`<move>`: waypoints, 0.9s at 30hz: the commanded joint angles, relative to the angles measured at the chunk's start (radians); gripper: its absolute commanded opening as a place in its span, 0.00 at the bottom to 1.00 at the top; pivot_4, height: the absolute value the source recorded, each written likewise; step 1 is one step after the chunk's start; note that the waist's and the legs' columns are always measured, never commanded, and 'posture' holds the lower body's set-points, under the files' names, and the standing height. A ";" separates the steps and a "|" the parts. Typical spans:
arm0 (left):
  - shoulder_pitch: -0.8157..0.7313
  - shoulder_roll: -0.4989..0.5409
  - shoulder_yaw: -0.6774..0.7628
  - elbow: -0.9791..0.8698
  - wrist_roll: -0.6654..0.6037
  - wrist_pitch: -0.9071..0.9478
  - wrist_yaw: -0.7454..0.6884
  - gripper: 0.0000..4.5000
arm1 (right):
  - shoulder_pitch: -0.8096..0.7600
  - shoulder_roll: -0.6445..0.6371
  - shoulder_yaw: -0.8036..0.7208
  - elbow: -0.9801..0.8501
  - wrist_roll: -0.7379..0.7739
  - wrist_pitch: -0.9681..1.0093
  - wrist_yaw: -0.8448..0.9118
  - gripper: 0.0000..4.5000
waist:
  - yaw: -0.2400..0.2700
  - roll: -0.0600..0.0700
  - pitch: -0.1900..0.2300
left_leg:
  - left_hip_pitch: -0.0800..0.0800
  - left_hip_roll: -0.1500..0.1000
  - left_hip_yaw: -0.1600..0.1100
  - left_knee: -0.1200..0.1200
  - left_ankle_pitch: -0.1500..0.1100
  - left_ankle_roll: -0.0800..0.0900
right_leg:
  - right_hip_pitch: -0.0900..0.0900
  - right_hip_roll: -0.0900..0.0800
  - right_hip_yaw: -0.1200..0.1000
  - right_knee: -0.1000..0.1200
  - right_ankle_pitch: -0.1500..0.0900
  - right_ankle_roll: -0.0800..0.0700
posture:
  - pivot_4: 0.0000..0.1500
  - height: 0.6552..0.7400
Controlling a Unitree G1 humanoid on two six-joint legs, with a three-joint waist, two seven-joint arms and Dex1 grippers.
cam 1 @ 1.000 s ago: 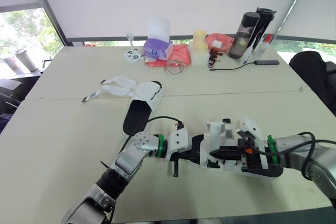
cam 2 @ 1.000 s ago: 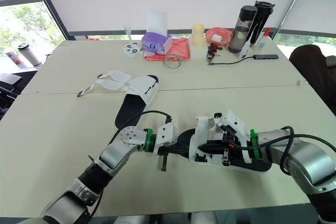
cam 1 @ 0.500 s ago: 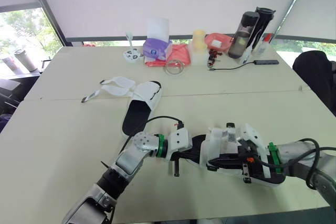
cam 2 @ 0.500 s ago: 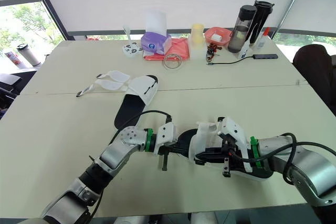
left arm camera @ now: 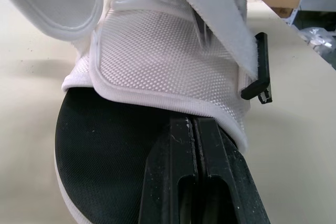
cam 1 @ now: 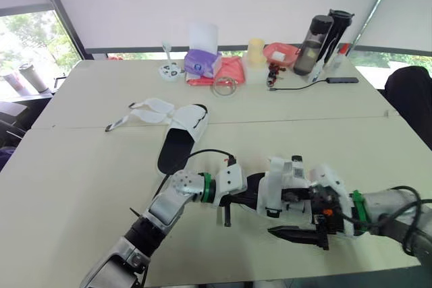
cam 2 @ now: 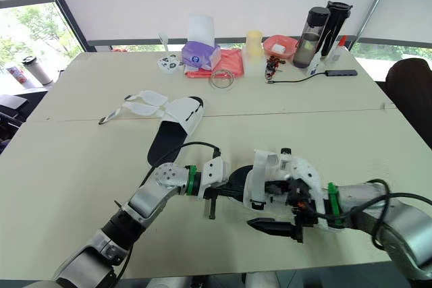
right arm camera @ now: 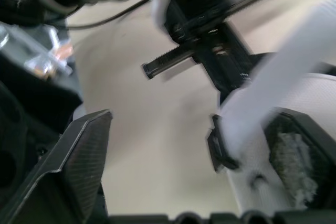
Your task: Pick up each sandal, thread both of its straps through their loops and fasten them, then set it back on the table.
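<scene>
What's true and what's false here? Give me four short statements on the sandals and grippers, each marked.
1. The left gripper is shut on the black sole of the near sandal. True.
2. The straps of the far sandal are fastened. False: they lie spread open on the table.
3. The right gripper clamps the far sandal. False: it is open, next to the near sandal.
4. A purple tissue box stands near the table's far edge. True.

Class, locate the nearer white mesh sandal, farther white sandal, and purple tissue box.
Nearer white mesh sandal point(left arm camera: 157, 61): left wrist view, mesh upper.
Farther white sandal point(cam 1: 174, 150): left eye view, black insole.
Purple tissue box point(cam 1: 199, 62): left eye view, side.
</scene>
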 commanded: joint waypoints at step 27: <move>0.002 -0.010 0.004 -0.002 -0.059 0.161 -0.104 0.00 | 0.285 0.246 -0.058 -0.155 0.223 0.066 -0.365 1.00 | -0.002 0.000 0.000 | 0.000 0.000 0.000 -0.002 0.000 0.000 | -0.001 0.000 0.000 0.000 -0.001 0.001 | 1.00 1.00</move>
